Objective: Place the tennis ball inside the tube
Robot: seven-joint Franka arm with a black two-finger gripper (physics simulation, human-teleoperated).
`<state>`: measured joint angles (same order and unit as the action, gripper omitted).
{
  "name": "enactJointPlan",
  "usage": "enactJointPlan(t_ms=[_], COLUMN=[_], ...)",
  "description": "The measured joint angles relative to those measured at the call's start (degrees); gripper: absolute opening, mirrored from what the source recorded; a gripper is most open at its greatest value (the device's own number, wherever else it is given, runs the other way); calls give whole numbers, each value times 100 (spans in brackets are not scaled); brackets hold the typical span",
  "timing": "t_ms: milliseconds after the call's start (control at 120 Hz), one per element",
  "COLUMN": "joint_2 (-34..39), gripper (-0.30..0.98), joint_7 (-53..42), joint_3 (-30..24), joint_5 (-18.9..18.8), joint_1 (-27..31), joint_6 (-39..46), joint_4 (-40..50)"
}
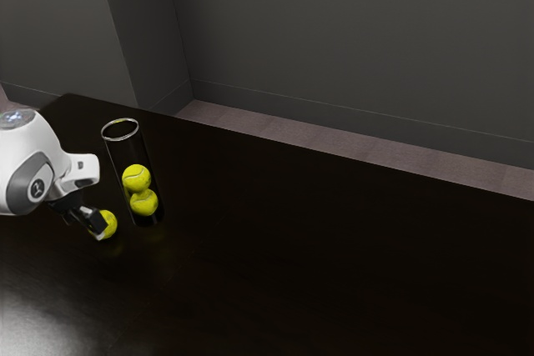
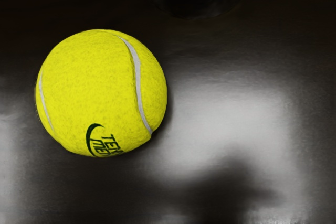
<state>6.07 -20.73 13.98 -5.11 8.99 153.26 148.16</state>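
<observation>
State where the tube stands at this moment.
The tube stands upright on the table toward the exterior view's left, holding two stacked balls, its base near the loose tennis ball.

dark grey walls (image 1: 350, 47) rise behind a brownish floor (image 1: 275, 127) and black table (image 1: 334, 264)

arm (image 1: 25, 174) cropped, loose ball (image 1: 111, 220) partly hidden

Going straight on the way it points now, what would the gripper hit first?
Probably the loose tennis ball beside the tube: the gripper overlaps it in the exterior view. Depth is unclear, so it might pass the ball and meet the table.
</observation>
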Motion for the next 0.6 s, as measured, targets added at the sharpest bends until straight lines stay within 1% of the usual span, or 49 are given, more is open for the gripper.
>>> enactJointPlan(t_ms=[75, 183, 433, 600], joint_2=[-135, -312, -858, -996], gripper=[69, 69, 69, 69], joint_7=[-296, -688, -1360, -1673], joint_3=[127, 167, 158, 93], joint_5=[-10, 34, 630, 823], joint_1=[40, 58, 113, 69], joint_6=[279, 642, 1296, 1482], joint_4=[10, 11, -116, -202])
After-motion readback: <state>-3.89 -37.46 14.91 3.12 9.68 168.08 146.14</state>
